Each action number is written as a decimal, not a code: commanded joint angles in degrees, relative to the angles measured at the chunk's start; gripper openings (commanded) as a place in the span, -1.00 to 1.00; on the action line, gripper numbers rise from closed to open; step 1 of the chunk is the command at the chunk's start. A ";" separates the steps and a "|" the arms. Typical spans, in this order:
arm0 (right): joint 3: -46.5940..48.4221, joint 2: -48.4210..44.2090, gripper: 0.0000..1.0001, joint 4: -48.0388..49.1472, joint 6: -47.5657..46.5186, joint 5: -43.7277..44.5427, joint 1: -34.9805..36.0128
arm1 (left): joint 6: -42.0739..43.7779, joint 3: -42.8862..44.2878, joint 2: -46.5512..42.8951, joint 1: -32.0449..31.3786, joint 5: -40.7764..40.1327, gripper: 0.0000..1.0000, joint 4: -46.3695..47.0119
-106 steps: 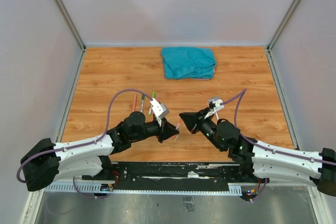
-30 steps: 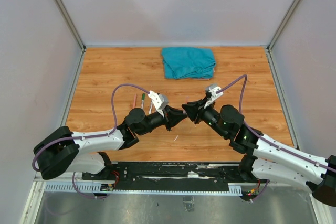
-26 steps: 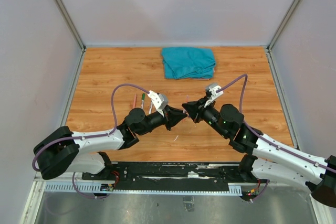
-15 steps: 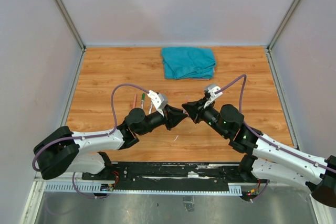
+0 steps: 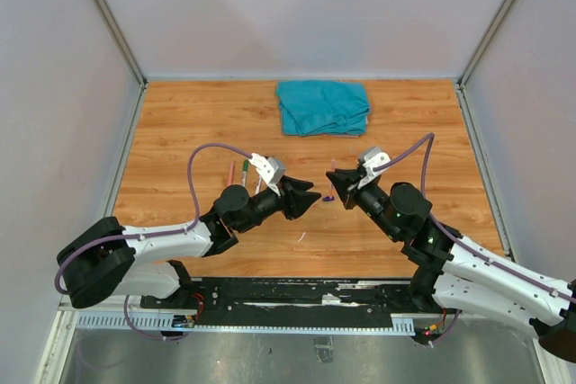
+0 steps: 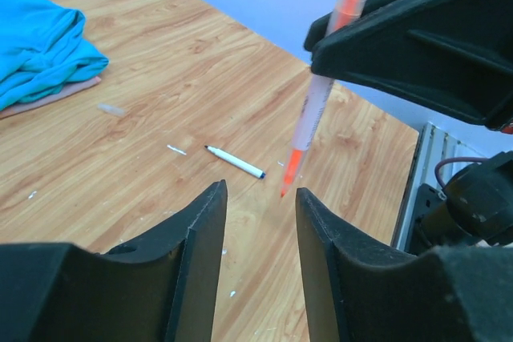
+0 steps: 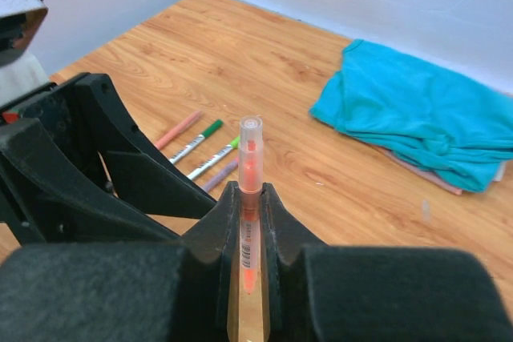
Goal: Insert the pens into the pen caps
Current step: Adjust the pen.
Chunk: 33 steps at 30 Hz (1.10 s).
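Note:
My right gripper [image 5: 330, 192] [image 7: 250, 191] is shut on an orange pen [image 7: 251, 167] [image 6: 320, 104]. The pen stands upright, with a clear cap [image 7: 250, 135] over its upper end. My left gripper [image 5: 314, 198] [image 6: 259, 191] is open and empty. It faces the right gripper with a small gap between them, and the pen's orange lower end hangs just beyond its fingertips. Pink [image 7: 178, 130], dark green [image 7: 199, 138], light green [image 7: 215, 158] and purple [image 7: 221, 175] pens lie side by side on the table behind the left gripper. A white pen with a blue tip [image 6: 235, 162] lies alone. I see no loose coloured caps.
A folded teal cloth [image 5: 323, 106] [image 7: 417, 130] lies at the back middle of the wooden table [image 5: 180, 123]. A small pale bit [image 6: 110, 108] lies near it. Grey walls close in the left, right and back sides.
The two grippers were tip to tip half a second ago. The right gripper has now drawn back to the right with the orange pen, and the left gripper's jaws stand open.

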 commanded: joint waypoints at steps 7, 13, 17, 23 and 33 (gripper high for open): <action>-0.32 -1.25 -0.99 -2.97 -15.11 3.61 -0.99 | 0.05 1.26 -3.98 0.23 -15.77 -0.05 -4.91; 3.60 2.42 -0.99 -6.72 -17.18 3.65 0.27 | 1.29 1.98 -5.59 0.34 -20.18 -0.04 -8.03; 7.77 7.46 -0.99 -12.63 -21.79 2.96 5.55 | 1.61 2.32 -6.40 0.35 -22.22 -0.04 -9.38; 6.06 12.15 -0.99 -11.05 -42.45 5.06 16.95 | 1.05 2.25 -7.69 0.77 -22.74 -0.04 -10.28; -2.49 6.29 -0.99 -15.51 -76.53 4.63 23.12 | 0.70 2.03 -8.71 1.02 -20.34 0.00 -10.05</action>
